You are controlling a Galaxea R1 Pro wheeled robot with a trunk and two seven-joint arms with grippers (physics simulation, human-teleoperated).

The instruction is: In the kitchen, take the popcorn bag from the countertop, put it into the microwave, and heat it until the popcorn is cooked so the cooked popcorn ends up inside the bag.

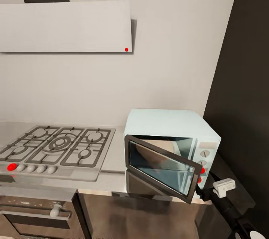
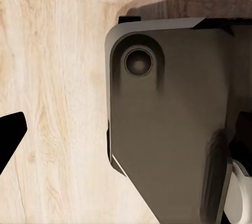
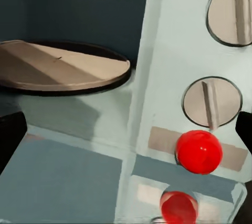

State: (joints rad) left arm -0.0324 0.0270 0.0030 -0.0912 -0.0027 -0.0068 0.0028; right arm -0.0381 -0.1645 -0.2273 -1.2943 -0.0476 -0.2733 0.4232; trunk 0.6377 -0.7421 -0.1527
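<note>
Microwave [image 1: 170, 130] — small, pale mint-blue box — sits on the grey steel countertop [image 1: 112, 164], just right of the gas hob [image 1: 56, 147] and close to the dark wall panel [image 1: 243, 82]. Its dark-glass door [image 1: 160, 168] hangs partly open, swung out toward the camera, hinged on the left. Two round knobs [image 1: 204, 153] run down the right control strip, with a red dot [image 1: 202, 170] below them.

Right wrist view, close up: upper knob [image 3: 233, 8], lower knob [image 3: 211, 102], a glossy red button [image 3: 198, 151] on a beige strip, its reflection beneath. Inside the cavity lies a round tan turntable [image 3: 58, 67] on a dark ring; nothing rests on it (the part visible, anyway).

Right gripper [image 1: 223, 187] hovers just off the microwave's lower front corner, beside the door's edge. Its dark fingertips [image 3: 10, 134] sit at opposite edges of the wrist view — spread apart, gripping nothing.

Left wrist view: pale wood floor [image 2: 52, 103] and the robot's dark grey base [image 2: 168, 119]. One dark fingertip [image 2: 9, 134] shows; the left gripper's state cannot be told.

Above the hob, a flat grey hood [image 1: 65, 25] with a red dot [image 1: 126, 49].
</note>
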